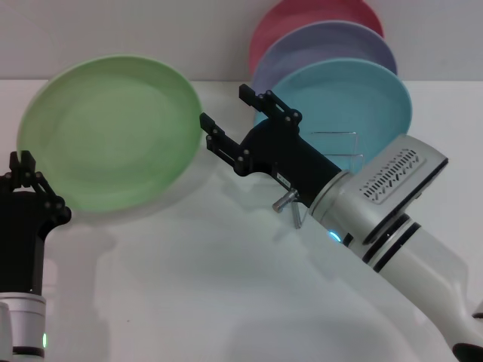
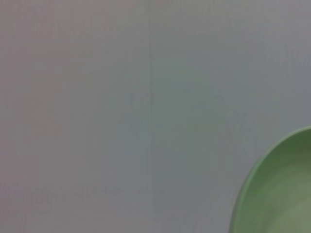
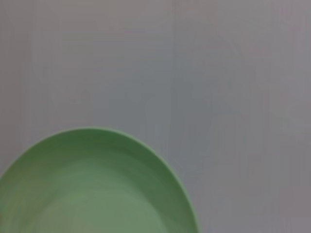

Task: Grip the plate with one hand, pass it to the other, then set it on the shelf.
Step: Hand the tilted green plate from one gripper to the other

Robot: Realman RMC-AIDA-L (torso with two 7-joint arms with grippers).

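Green plate [image 1: 109, 132] hangs tilted at far left, its lower-left rim clamped in the left gripper [image 1: 34, 197], face exposed for the handover. Right gripper [image 1: 234, 128], jaws apart, nears the opposite rim; wire shelf [image 1: 336, 147] waits behind.

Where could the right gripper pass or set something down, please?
Bare white tabletop lies between the left gripper and the right arm, below the round light green plate. It is crowded far right: the wire rack holds turquoise, lavender and pink plates. The right gripper is open beside the green rim.
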